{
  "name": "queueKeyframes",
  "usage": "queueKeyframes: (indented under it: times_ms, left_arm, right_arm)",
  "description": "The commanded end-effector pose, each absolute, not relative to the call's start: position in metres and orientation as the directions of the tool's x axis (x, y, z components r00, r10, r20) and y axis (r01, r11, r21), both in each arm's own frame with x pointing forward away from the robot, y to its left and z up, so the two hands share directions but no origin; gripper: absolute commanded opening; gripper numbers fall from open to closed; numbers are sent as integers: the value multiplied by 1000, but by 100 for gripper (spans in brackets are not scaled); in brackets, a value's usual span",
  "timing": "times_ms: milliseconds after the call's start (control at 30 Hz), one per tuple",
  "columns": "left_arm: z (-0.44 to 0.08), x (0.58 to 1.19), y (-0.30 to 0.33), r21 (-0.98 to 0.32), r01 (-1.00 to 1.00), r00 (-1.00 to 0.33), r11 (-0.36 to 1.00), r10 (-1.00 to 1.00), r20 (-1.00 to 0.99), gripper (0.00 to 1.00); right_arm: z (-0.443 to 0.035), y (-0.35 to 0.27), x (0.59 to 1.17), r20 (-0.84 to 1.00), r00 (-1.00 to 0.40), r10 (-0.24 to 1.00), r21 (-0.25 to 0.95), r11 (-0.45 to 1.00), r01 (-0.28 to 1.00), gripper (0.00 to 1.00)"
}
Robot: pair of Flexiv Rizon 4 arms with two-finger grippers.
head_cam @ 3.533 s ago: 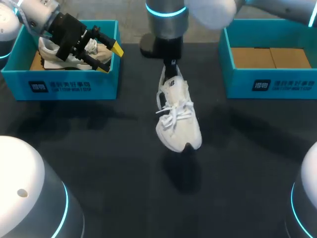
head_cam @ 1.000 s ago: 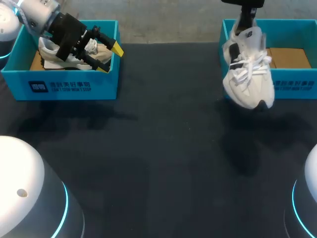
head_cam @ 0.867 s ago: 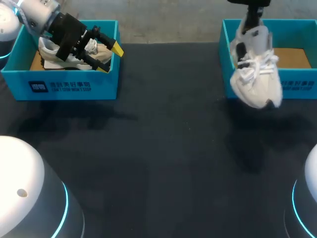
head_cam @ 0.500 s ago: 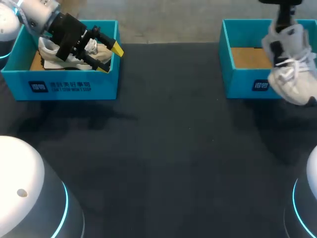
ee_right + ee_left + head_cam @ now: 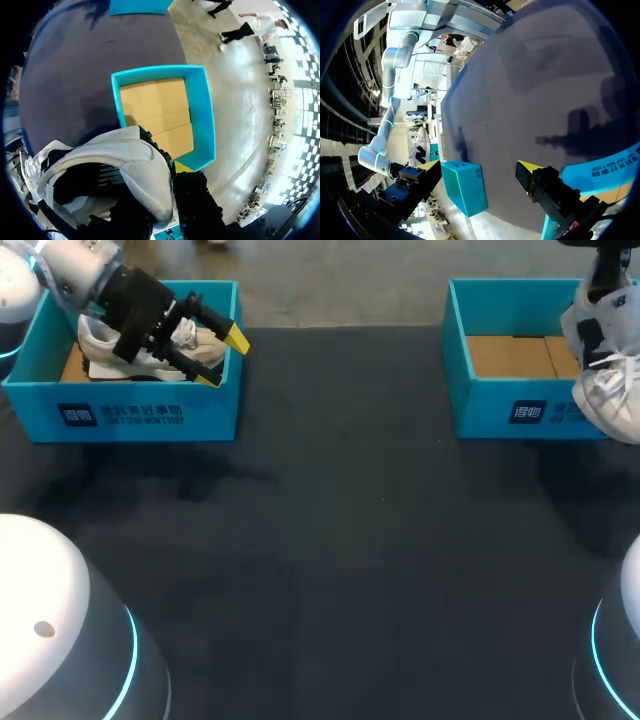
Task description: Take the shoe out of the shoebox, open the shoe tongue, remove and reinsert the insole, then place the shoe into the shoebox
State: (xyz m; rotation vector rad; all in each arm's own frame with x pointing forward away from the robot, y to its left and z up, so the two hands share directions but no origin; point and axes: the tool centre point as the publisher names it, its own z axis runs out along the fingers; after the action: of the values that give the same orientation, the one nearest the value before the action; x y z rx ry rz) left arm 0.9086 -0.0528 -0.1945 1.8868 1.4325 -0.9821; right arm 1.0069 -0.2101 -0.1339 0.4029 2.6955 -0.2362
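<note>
Gripping the white sneaker [image 5: 132, 152] at its heel collar, the right end effector [image 5: 172, 172] is closed on it; the open shoebox [image 5: 202, 115] lies just ahead. Sole to be levelled before lowering inside.

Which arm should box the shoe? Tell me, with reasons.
Right: the right gripper holds the white shoe at the right shoebox. The left gripper hangs open over the left shoebox.
</note>
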Motion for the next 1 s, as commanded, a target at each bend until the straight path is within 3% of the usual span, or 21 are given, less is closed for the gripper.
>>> queueKeyframes:
  times_ms: [33,400,700,1000]
  left_arm:
    - [-194,908,-53,10,965,158,-264,549,-821,100]
    - [-194,908,-53,10,965,158,-264,549,-821,100]
    - [-194,908,-53,10,965,158,-264,549,-821,100]
    - [-194,908,-53,10,965,158,-264,549,-821,100]
  right_arm:
    - [-132,-210,1006,-413,-878,244,-105,944,312,0]
    - [-134,-215,1008,-414,-876,247,-110,942,318,0]
    - [-141,-293,1031,-415,-865,282,-124,924,361,0]
    - [-144,-330,1044,-392,-899,196,-149,951,272,0]
